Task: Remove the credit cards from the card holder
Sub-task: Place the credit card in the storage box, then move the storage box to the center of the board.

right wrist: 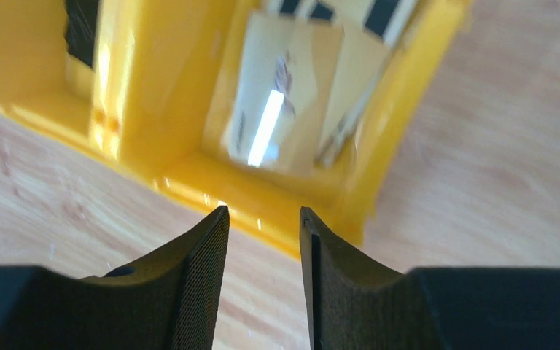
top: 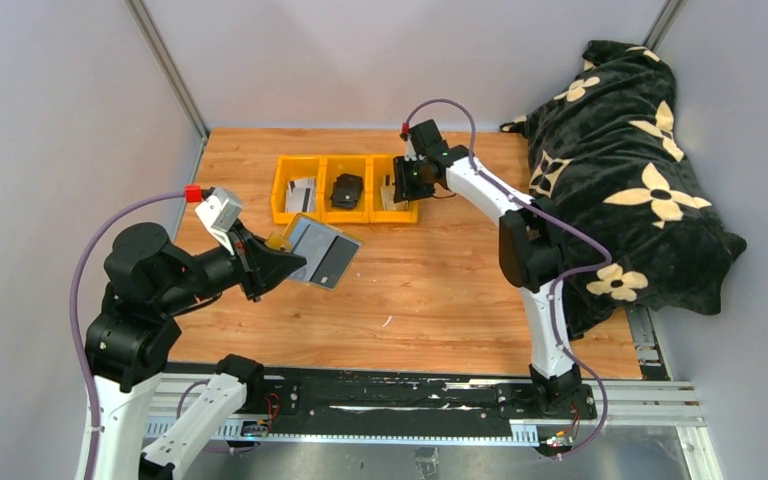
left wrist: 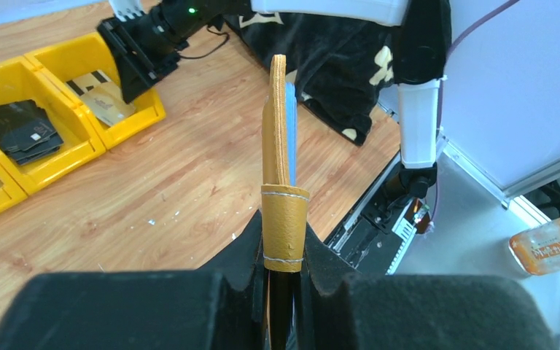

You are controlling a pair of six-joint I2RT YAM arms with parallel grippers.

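Note:
My left gripper [top: 278,262] is shut on the mustard-yellow card holder [top: 320,250] and holds it above the table, open, with its grey-blue lining facing up. In the left wrist view the card holder [left wrist: 280,146] stands edge-on between my fingers [left wrist: 246,251]. I can see that a dark card is inside. My right gripper [top: 410,180] hovers open and empty at the near edge of the right yellow bin [right wrist: 379,146]. Tan and striped credit cards [right wrist: 292,95] lie in that bin. More cards [top: 300,190] lie in the left bin.
Three yellow bins [top: 345,212] stand in a row at the back. The middle one holds a pile of black cards. A black flowered blanket [top: 620,170] is piled along the right side. Grey walls enclose the table.

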